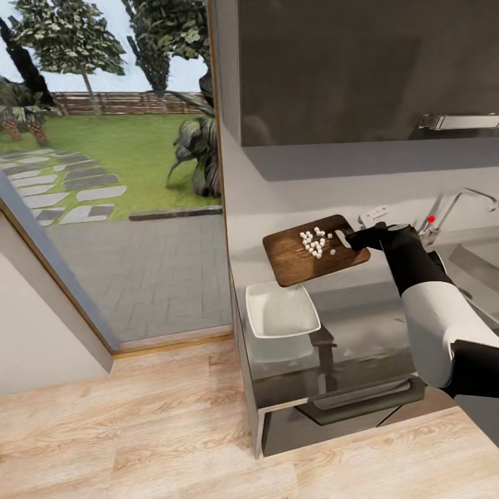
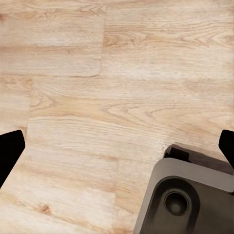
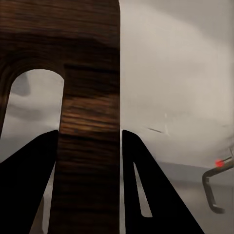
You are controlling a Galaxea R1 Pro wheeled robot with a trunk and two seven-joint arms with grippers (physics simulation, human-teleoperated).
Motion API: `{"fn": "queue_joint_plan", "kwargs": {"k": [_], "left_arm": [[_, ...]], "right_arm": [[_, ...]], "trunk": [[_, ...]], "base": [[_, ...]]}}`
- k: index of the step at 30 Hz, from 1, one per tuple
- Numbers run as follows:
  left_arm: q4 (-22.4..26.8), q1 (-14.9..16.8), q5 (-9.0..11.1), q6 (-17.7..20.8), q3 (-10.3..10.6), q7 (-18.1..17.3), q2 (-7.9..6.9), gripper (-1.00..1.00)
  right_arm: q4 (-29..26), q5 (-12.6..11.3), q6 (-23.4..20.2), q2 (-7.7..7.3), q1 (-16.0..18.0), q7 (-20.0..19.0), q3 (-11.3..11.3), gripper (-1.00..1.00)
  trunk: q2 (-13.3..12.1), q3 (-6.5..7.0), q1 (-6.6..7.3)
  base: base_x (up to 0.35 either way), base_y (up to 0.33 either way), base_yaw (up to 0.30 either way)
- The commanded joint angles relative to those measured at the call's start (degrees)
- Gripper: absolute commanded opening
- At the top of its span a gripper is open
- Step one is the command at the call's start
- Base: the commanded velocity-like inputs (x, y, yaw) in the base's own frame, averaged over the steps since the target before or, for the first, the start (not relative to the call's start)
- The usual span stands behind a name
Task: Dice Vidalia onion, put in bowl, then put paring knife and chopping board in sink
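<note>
Head view high above, angled down across the countertop (image 1: 360, 326) towards wall and garden window, left wrist view aimed straight down at the wooden floor (image 2: 97, 97), right wrist view pressed close against the chopping board (image 3: 90, 122), board (image 1: 315, 249) and tap (image 1: 457, 204) (image 3: 214, 183) shared with head view.

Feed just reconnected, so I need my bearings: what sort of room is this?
A home kitchen, by the look: grey countertop with a chrome tap, wall cabinet above, and a garden outside.

The chopping board (image 1: 313, 251) is dark, grained wood with a slight sheen. The worktop (image 1: 360, 333) is smooth, glossy grey; the bowl (image 1: 282, 310) glazed white, the tap (image 1: 454, 204) polished chrome. The floor (image 2: 97, 97) is pale matt wood planking.
</note>
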State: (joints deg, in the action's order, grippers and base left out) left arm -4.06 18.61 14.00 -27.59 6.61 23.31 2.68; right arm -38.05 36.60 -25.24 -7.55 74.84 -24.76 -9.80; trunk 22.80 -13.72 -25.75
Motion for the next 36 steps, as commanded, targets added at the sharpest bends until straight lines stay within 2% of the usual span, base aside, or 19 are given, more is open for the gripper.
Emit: {"fn": "queue_joint_plan", "kwargs": {"k": [1, 24, 36], "left_arm": [[-0.24, 0.12, 0.45, -0.35, 0.48, 0.07, 0.04, 1.00], [-0.24, 0.12, 0.42, -0.36, 0.43, 0.05, -0.22, 1.00], [-0.23, 0.12, 0.41, -0.44, 0.44, -0.01, -0.22, 1.00]], "right_arm": [[-0.08, 0.58, -0.09, 0.03, 0.05, -0.55, -0.22, -1.00], [-0.10, 0.18, 0.01, 0.08, 0.05, -0.55, -0.31, -1.00], [-0.46, 0.12, 1.09, 0.59, 0.05, -0.31, -0.24, -1.00]], "trunk": [[0.12, -0.11, -0.03], [0.12, -0.11, -0.03], [0.12, -0.11, -0.03]], "base": [[0.000, 0.000, 0.000], [0.000, 0.000, 0.000], [0.000, 0.000, 0.000]]}}
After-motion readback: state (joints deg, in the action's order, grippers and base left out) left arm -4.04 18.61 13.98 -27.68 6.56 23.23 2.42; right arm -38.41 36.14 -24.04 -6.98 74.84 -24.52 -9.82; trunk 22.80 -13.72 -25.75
